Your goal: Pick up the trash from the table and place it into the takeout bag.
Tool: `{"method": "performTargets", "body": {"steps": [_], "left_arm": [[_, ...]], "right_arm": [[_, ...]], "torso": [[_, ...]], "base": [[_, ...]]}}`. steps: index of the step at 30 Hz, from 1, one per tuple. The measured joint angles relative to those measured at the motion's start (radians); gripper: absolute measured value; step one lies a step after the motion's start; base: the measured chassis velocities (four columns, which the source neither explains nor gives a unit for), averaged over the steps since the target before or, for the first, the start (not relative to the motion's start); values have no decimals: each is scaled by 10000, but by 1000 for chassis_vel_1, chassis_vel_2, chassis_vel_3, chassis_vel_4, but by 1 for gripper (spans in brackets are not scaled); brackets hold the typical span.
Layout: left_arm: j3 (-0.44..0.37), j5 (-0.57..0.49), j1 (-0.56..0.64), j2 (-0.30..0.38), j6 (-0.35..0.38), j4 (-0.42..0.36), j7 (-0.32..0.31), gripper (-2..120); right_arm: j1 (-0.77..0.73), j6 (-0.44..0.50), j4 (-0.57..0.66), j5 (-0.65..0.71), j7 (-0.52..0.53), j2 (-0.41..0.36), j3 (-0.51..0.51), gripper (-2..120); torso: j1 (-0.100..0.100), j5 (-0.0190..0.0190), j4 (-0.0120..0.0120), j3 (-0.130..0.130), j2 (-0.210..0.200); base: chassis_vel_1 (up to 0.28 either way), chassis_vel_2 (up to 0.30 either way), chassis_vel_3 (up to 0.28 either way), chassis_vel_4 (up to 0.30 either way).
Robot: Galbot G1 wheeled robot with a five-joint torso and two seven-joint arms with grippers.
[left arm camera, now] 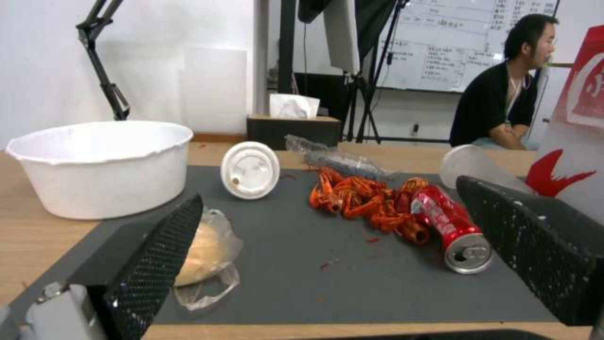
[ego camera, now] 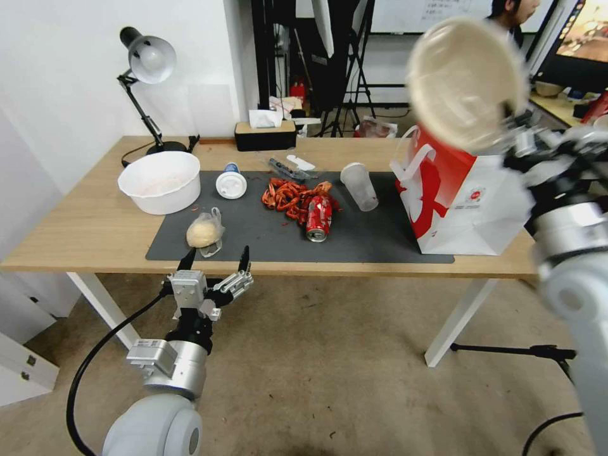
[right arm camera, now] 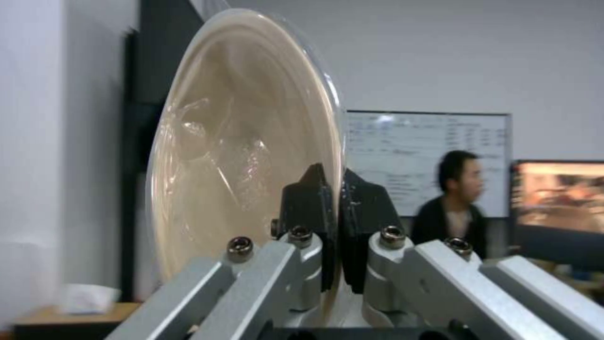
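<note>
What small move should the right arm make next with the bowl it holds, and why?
Probably lower the round tan bowl into the takeout bag and only then release. The right pincer is shut on the bowl's rim and holds it tilted above the bag's open top, near the handles. The left pincer hangs open before the table, idle.

No legible text; whiteboard (left arm camera: pixel 440 52) writing unreadable.
</note>
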Motion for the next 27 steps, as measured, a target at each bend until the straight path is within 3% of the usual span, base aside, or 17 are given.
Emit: {"method": "performTargets", "body": {"steps": [9,14,18,25,27], "left_arm": [[30,22,-30,-18,-5,25,76,100],[30,28,-37,-18,3,25,95,100],[32,37,-38,-18,18,28,121,100],[31,41,-39,-19,27,36,130,100],[28,41,-43,-21,30,36,132,100]], "right_arm": [[455,-232,-1227,-736,362,-384,-382,0],[477,-499,-1280,-733,478,-358,-451,12],[458,-554,-1388,-732,503,-354,-470,32],[466,-547,-1425,-616,535,-357,-464,50],[480,-479,-1301,-107,540,-367,-426,65]], "torso": [[0,-2,4,0,-1],[-1,-5,3,0,0],[0,-4,3,0,-1],[0,-5,3,0,0],[0,-3,3,0,-1]], "base": [[0,0,0,0],[0,0,0,0],[0,0,0,0],[0,0,0,0],[0,0,0,0]]}}
